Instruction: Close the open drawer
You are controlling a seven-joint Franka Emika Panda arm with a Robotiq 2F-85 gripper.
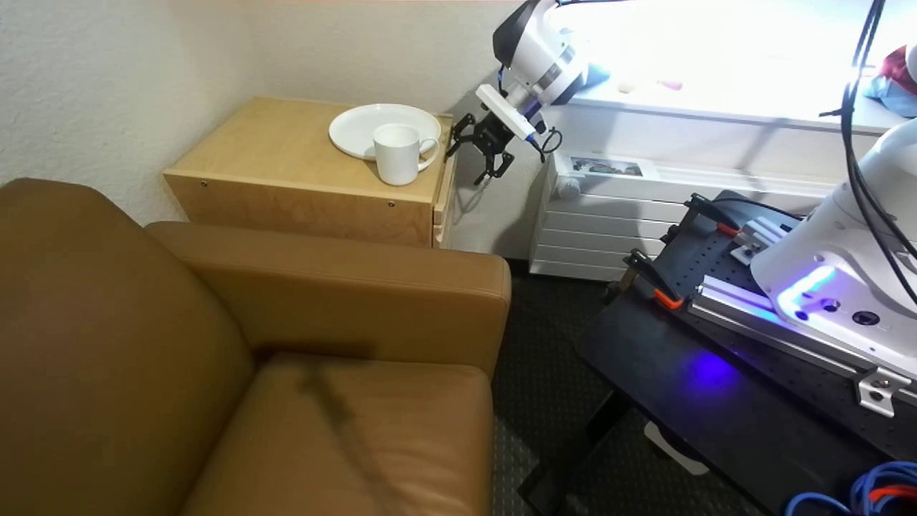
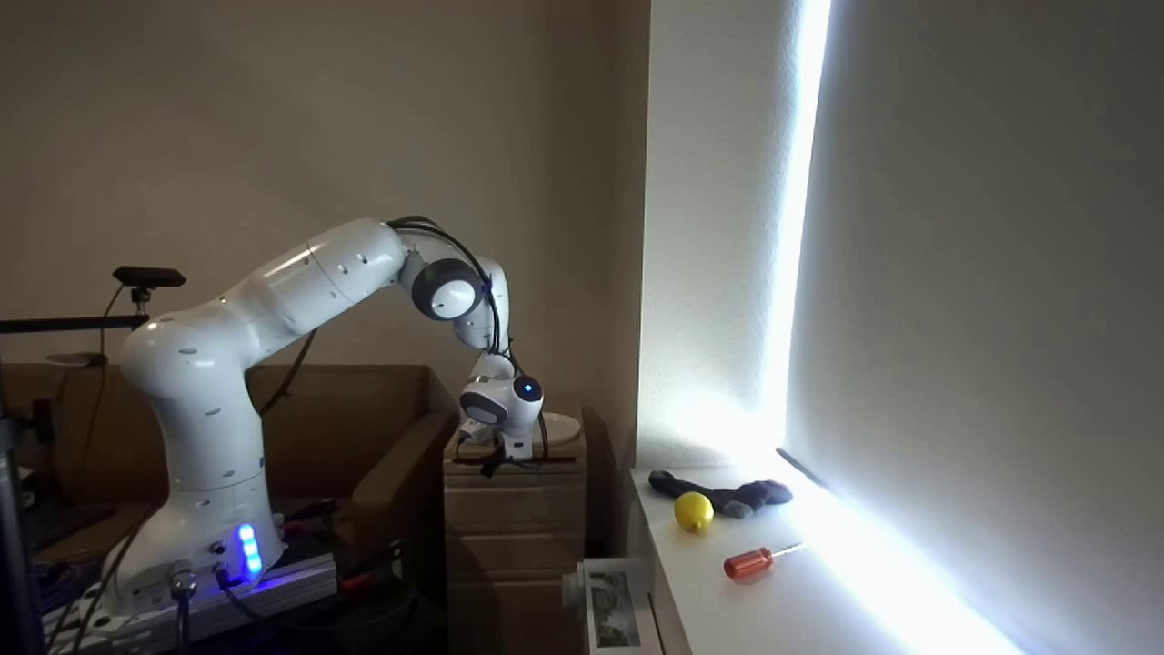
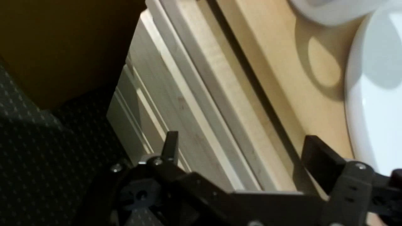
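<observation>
Through the wrist view I am looking down on the drawer (image 3: pixel 237 94), topmost in the cabinet (image 3: pixel 282 69), its pale front panel (image 3: pixel 220 97) lying along the cabinet top. Only a narrow dark slit is showing between the 2, and nothing of the inside is showing, so I am judging the closing nearly or wholly done. My gripper (image 3: pixel 241 136) is holding nothing: its 2 fingers (image 3: pixel 170 147) are standing wide apart, the left over the lower fronts (image 3: pixel 185 113), the right near the cabinet's edge. Whether it is touching wood, I am failing to tell. The plate (image 3: pixel 358 125) and mug (image 3: pixel 333 11) are sitting on the top, to the right.

In an exterior view I am seeing the drawer nearly edge-on at the cabinet's right end, beyond the sofa (image 1: pixel 322 287). The gripper is hanging there, fingers parted, and the angle is hiding whether the panel is sitting flush.

In an exterior view the arm (image 2: pixel 200 409) is reaching from the left, partly covering the drawer, which is appearing roughly in line with the fronts below. Little is remaining, I am guessing: perhaps a confirming nudge, then backing off.
</observation>
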